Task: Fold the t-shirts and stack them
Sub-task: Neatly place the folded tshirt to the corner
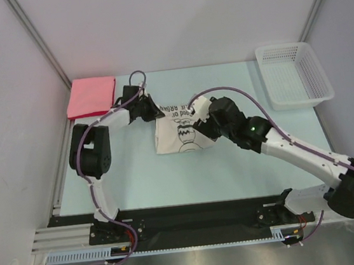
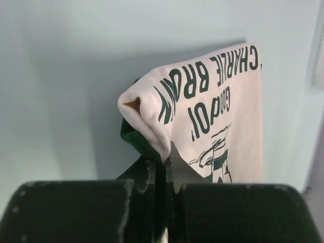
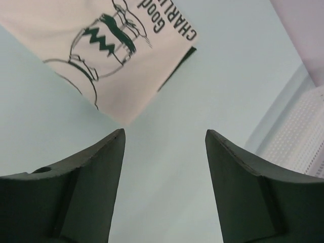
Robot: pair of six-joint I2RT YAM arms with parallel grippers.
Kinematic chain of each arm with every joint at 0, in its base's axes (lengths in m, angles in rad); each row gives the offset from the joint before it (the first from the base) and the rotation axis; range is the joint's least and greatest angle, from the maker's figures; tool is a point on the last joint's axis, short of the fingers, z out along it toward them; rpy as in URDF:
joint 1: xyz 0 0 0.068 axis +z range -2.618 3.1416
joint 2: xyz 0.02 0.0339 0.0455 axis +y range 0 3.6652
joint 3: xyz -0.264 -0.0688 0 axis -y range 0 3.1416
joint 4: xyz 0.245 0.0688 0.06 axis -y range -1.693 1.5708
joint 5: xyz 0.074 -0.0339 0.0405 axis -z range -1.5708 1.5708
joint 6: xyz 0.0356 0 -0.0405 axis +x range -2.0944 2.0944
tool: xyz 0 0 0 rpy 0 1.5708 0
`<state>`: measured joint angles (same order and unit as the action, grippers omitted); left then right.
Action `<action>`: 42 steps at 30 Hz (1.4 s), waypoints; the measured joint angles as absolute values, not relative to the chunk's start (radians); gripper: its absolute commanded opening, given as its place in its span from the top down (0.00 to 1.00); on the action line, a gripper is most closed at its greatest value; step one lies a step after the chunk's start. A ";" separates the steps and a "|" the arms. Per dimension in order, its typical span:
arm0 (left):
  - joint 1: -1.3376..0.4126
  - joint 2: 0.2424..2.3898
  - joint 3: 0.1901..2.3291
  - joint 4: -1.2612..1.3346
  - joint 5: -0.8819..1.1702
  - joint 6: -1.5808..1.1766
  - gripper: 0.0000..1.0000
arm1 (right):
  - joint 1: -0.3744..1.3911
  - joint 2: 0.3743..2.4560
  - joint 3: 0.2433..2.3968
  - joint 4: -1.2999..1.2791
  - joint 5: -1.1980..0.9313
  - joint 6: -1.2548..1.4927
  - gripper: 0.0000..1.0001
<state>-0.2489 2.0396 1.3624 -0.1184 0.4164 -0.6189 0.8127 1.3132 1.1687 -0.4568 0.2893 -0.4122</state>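
a: well, where is the printed shirt sitting?
b: the cream-and-green shirt point(image 1: 178, 131) lies near the middle of the table point(image 1: 138, 182). it is folded to a rough rectangle, with the cartoon print and the "charlie brown" lettering facing up. its far-left corner looks raised off the surface.
a: raised by what?
b: by the left gripper point(image 2: 164, 164). its jaws are clamped tight on that corner. in the left wrist view the cream cloth bunches into a rounded fold just above the fingertips, and a strip of dark green shows under it.
a: and the other one?
b: the right gripper point(image 3: 164, 139) has its jaws spread wide with nothing between them. it hangs over bare table just beside the shirt's right edge. the right wrist view shows a corner of the shirt just past the left fingertip.
a: the second shirt?
b: the pink-red shirt point(image 1: 91, 96) lies folded square at the far left corner of the table, apart from the printed one.
a: anything else up there?
b: a white mesh basket point(image 1: 295, 74) at the far right corner, well apart from both shirts.
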 measured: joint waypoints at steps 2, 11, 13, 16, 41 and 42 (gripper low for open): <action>-0.241 1.985 1.362 -0.170 0.373 -0.529 0.99 | 0.810 1.255 1.138 -0.464 0.292 -0.382 0.31; -0.098 1.946 1.601 -0.442 0.201 -0.154 1.00 | 0.825 1.165 1.047 -0.508 0.249 -0.266 0.34; -0.077 1.989 1.732 -0.498 0.139 -0.070 1.00 | 0.827 1.167 1.047 -0.509 0.228 -0.255 0.35; -0.070 2.044 1.905 -0.564 0.051 0.041 1.00 | 0.828 1.174 1.050 -0.509 0.203 -0.245 0.35; -0.055 2.276 2.320 -0.605 -0.208 0.401 1.00 | 0.780 1.283 1.094 -0.509 0.083 -0.242 0.39; -0.052 2.276 2.327 -0.604 -0.208 0.407 1.00 | 0.778 1.292 1.096 -0.506 0.080 -0.245 0.39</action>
<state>-0.0525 2.2761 2.3268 -0.6041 -0.2081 0.4068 0.7784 1.2922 1.0958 -0.5056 0.0803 -0.2447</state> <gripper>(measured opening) 0.055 0.618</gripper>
